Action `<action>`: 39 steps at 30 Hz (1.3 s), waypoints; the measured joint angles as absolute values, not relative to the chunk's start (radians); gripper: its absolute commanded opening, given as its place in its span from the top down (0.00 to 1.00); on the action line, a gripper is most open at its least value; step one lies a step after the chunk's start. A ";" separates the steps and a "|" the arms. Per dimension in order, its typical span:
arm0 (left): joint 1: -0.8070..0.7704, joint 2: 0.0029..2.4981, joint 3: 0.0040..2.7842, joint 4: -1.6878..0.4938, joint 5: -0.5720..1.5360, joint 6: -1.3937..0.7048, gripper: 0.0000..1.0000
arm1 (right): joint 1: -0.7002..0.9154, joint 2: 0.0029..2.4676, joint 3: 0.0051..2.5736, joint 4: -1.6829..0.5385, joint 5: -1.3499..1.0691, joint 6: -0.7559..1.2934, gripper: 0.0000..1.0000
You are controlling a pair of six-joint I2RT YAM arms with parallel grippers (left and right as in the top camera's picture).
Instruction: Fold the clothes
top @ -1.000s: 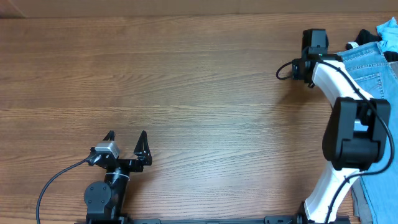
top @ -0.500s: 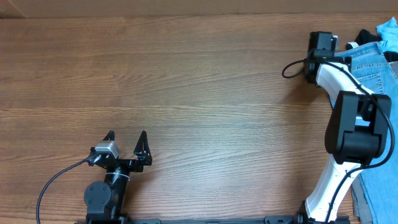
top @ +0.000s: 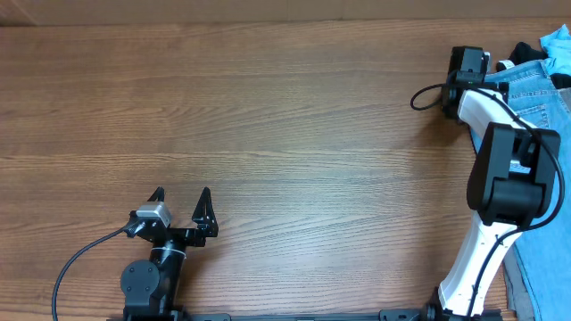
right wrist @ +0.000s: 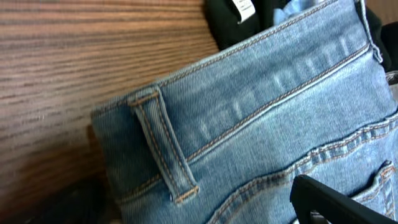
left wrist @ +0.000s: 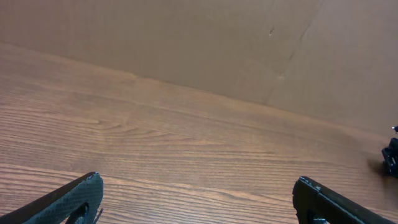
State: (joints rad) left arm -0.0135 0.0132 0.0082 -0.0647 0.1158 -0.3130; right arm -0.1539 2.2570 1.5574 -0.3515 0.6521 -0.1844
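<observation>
Jeans (right wrist: pixel 261 118) waistband below right gripper (right wrist: pixel 186 196), jaws spread | left gripper (top: pixel 182 193) spread (above table (top: pixel 268 134)) | black garment (right wrist: pixel 227 22) touching jeans

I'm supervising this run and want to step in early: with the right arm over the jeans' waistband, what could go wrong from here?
The open right gripper hovers by a belt loop on the jeans; a finger might catch the loop rather than the waistband. A black garment lies against the jeans' top edge and may be dragged along. The left gripper sits far off, so a one-armed pull could bunch the denim.
</observation>
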 measured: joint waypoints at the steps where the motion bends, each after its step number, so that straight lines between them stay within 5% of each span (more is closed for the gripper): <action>1: -0.014 0.013 0.008 -0.065 0.116 -0.313 0.00 | -0.154 2.258 1.558 -0.350 0.653 -0.184 0.04; 6: -0.014 0.013 0.008 -0.065 0.116 -0.313 0.00 | -0.161 2.278 1.571 -0.333 0.659 -0.181 0.17; 10: -0.014 0.013 0.008 -0.065 0.116 -0.313 0.00 | -0.171 2.286 1.573 -0.338 0.651 -0.184 0.52; 19: -0.014 0.013 0.008 -0.065 0.116 -0.313 0.00 | -0.163 2.303 1.582 -0.379 0.638 -0.154 0.96; 39: -0.014 0.013 0.008 -0.065 0.116 -0.313 0.00 | -0.157 2.333 2.009 -0.878 0.651 0.107 0.96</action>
State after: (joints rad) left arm -0.0135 0.0132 0.0082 -0.0647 0.1158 -0.3130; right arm -0.1574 2.3333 2.0094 -0.8780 0.6514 0.1070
